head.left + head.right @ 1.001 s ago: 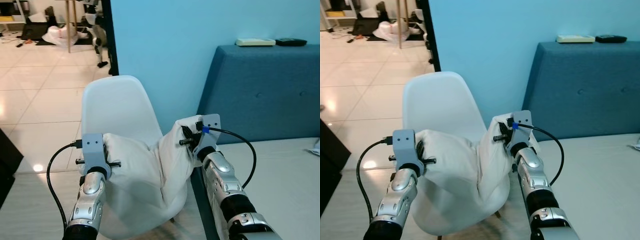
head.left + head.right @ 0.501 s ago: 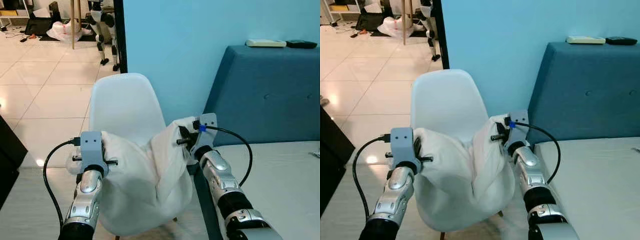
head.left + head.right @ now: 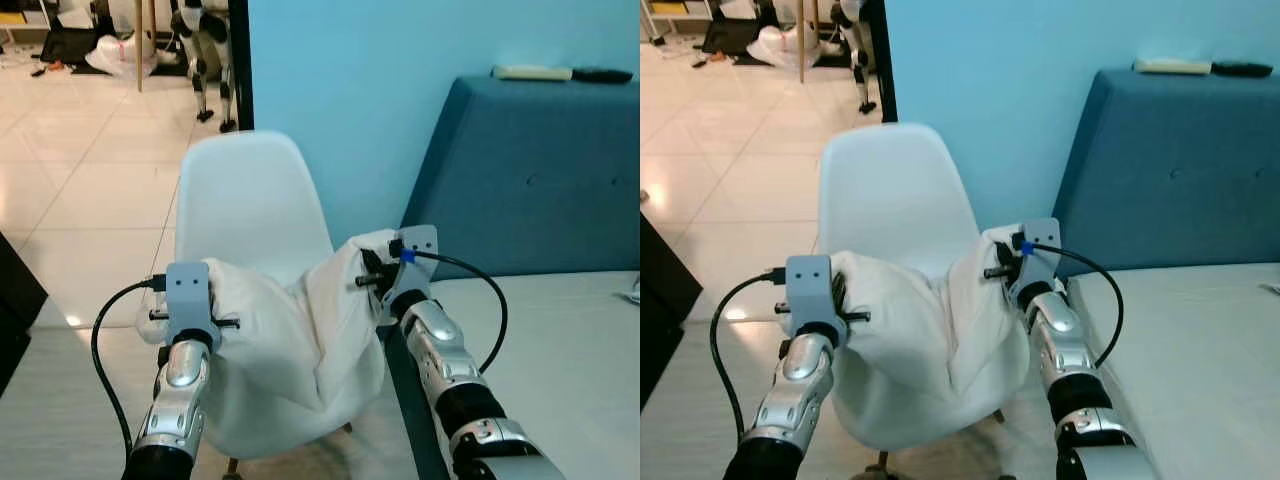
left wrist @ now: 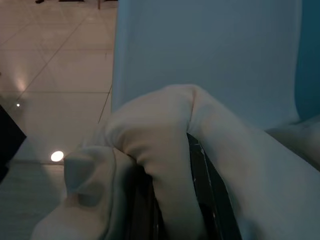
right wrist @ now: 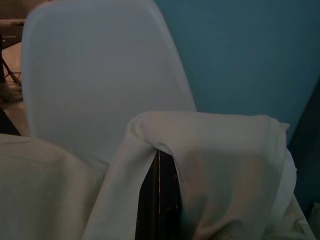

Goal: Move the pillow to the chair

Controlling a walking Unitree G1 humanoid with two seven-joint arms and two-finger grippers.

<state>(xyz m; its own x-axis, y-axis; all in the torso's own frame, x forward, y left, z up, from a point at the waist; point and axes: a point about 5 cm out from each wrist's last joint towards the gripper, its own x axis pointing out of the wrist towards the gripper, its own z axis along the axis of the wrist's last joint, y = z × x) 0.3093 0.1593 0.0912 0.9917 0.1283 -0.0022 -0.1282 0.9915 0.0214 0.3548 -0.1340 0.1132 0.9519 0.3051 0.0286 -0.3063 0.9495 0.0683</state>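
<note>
Left pincer [image 3: 205, 322] and right pincer [image 3: 372, 283] are each clamped tight on one end of a white pillow [image 3: 290, 340], fabric bunched over the black fingers. The pillow sags between them, long axis running pincer to pincer, slumped over the seat of the white chair [image 3: 245, 205] just ahead. It looks light, soft and floppy; its end corners seem the best holds.

Bright, sharp head views; wrist views dim and soft.
</note>
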